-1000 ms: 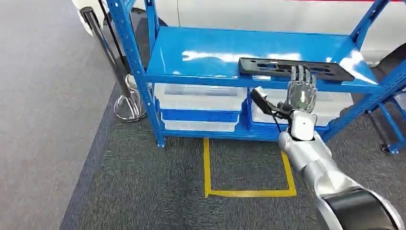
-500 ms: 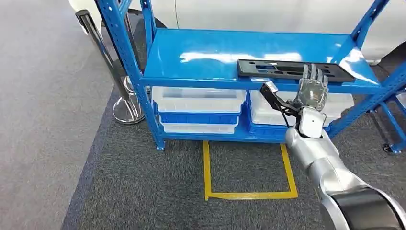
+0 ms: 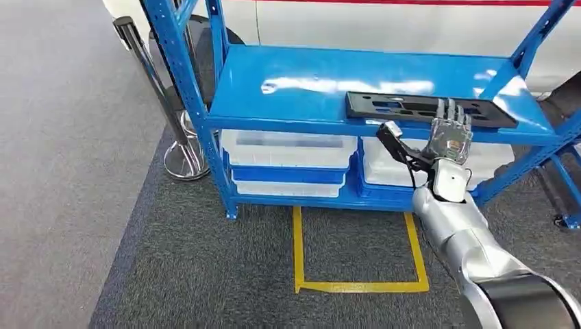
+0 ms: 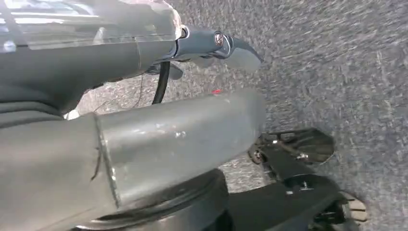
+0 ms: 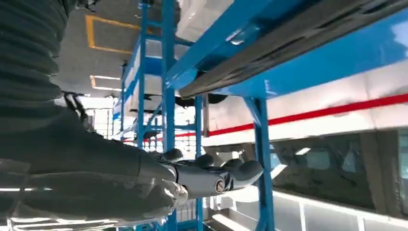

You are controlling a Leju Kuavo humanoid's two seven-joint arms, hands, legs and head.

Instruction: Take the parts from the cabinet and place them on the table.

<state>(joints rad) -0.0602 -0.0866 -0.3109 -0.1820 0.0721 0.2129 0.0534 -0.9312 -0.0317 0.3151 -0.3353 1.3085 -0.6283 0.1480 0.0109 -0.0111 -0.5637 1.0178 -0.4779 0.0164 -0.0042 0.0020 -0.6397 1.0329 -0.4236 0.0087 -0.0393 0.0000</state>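
The task has barely begun. The long black part (image 3: 430,109) lies flat on the blue shelf (image 3: 308,79), near its front edge toward the right, not yet lifted. The right robot hand (image 3: 450,133) is raised just in front of it, fingers spread and holding nothing. The left robot hand (image 4: 211,45) hangs over the carpet, its state unclear. Grasping, carrying and placing on the tabletop all remain.

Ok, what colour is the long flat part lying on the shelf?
Black. The slotted flat part shows best in the head view, lying on the blue shelf.
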